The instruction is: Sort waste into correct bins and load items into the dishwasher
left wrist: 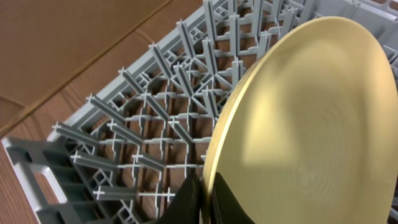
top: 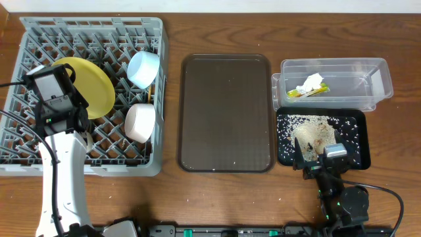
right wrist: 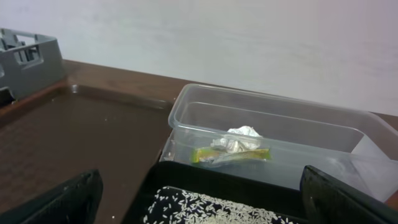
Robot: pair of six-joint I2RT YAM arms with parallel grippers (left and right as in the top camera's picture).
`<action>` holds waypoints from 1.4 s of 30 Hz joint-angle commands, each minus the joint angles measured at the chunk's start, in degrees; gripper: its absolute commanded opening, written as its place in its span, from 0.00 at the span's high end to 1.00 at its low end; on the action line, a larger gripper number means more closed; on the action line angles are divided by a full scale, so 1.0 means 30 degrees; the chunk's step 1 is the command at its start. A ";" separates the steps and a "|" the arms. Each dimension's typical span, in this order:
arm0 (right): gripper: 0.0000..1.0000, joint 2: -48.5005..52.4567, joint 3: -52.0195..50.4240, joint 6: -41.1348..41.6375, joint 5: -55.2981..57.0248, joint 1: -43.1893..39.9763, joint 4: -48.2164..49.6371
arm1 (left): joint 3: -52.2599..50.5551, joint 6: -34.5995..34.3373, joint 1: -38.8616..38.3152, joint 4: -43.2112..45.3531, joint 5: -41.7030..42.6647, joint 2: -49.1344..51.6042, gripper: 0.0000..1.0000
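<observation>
The grey dish rack (top: 26,164) fills the left of the table. The pale yellow plate (top: 92,82) stands tilted in it, and my left gripper (left wrist: 206,199) is shut on its rim (left wrist: 298,124). A light blue bowl (top: 143,68) and a white bowl (top: 139,122) lie on their sides in the rack. The clear tub (top: 371,78) holds crumpled white paper (top: 310,82) and the snack wrapper (right wrist: 233,155). The black tray (top: 360,141) holds rice scraps (top: 314,131). My right gripper (top: 322,158) is open and empty at the black tray's near edge (right wrist: 205,186). The cup and chopsticks are out of view.
The brown serving tray (top: 225,112) lies between the rack and the bins, with a few grains on it. Stray rice grains dot the table in front of it. The right arm's base sits at the table's front edge (top: 342,204).
</observation>
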 commanded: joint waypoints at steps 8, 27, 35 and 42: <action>0.01 -0.0087 -0.0058 0.0219 -0.0058 -0.0189 -0.0022 | -0.0066 0.2280 -0.2208 0.0488 -0.2783 0.0240 0.93; 0.01 -0.0087 -0.0058 0.0219 -0.0058 -0.0189 -0.0022 | 0.0423 -0.2113 -0.5027 -0.4058 -0.0714 -0.3614 0.22; 0.01 -0.0087 -0.0058 0.0219 -0.0058 -0.0189 -0.0022 | 0.0430 -0.2324 -0.5027 -0.7526 0.7847 -0.8947 0.12; 0.01 -0.0087 -0.0058 0.0219 -0.0058 -0.0189 -0.0022 | 0.0430 -0.2317 -0.5027 -0.9304 1.1905 -1.1621 0.11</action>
